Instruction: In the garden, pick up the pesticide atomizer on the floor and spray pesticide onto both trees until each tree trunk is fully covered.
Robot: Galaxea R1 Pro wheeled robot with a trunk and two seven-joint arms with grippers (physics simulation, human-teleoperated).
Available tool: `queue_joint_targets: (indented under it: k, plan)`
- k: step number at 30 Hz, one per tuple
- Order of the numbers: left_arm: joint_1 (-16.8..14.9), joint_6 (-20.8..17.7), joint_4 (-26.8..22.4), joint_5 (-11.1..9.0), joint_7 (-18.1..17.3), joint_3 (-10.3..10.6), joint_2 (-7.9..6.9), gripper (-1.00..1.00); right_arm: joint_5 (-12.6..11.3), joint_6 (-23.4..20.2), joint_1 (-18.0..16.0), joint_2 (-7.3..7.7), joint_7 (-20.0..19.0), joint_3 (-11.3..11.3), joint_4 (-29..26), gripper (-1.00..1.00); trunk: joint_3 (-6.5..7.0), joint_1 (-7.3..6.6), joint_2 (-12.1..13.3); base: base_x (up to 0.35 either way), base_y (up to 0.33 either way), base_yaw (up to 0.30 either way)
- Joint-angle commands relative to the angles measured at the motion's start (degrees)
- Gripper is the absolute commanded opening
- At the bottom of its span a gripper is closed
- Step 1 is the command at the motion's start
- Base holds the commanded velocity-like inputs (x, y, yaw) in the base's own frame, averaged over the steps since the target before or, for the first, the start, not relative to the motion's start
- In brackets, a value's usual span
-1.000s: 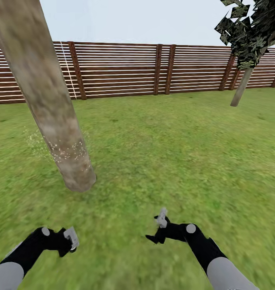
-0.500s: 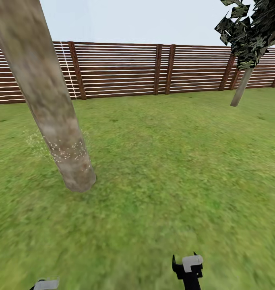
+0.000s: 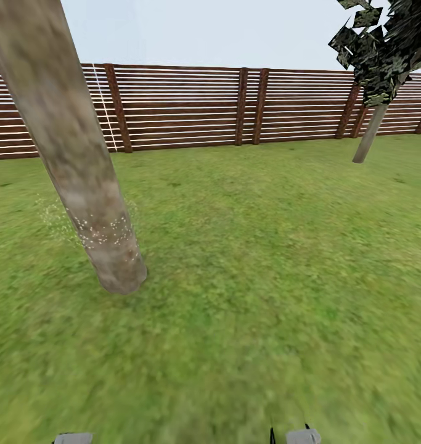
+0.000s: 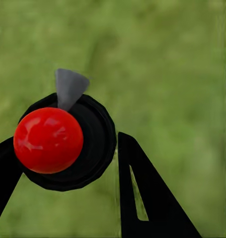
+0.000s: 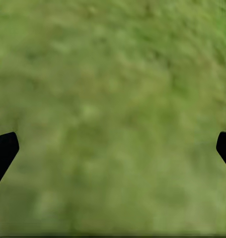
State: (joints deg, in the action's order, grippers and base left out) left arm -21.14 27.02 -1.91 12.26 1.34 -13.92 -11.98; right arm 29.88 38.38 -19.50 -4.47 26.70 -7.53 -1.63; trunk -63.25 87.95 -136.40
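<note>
A thick pale tree trunk (image 3: pixel 74 160) leans across the left of the head view, rooted in the garden lawn (image 3: pixel 253 246). Fine white specks dot its lower part and the grass beside it. In the left wrist view the pesticide atomizer (image 4: pixel 63 141), a black round body with a red ball top and a grey nozzle, sits between the black fingers (image 4: pixel 142 198) of my left gripper (image 4: pixel 65 144), which is shut on it. My right gripper (image 5: pixel 117 139) hangs open over bare grass. At the head view's bottom edge, grey tips of the left gripper (image 3: pixel 73 438) and right gripper (image 3: pixel 303 436) just show.
A brown slatted fence (image 3: pixel 192 108) closes the lawn at the back. A dark bushy thin-stemmed tree (image 3: pixel 373 123) stands far right by the fence. Open grass stretches between the trunk and that tree.
Both arms have dropped toward the bottom edge of the head view, from fully visible to only grey tips showing. The trunk, fence and camera have not shifted.
</note>
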Motion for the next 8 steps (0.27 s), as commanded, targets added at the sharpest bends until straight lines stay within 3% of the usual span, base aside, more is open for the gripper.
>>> queue_joint_targets:
  k: [1,8]
  plan:
    - [-0.04,0.22,0.06,0.49,0.14,-0.58,0.42,-1.00,0.61,0.11,0.02,-0.02,0.28,-0.44,0.05,1.00,-0.04,-0.01,-0.02,0.000,0.000,0.000]
    - [-0.04,0.20,-0.01,0.49,0.09,-0.58,1.25,-1.00,0.61,0.11,0.08,-0.01,0.28,-0.44,0.05,1.00,-0.04,-0.01,-0.02,0.000,0.000,0.000]
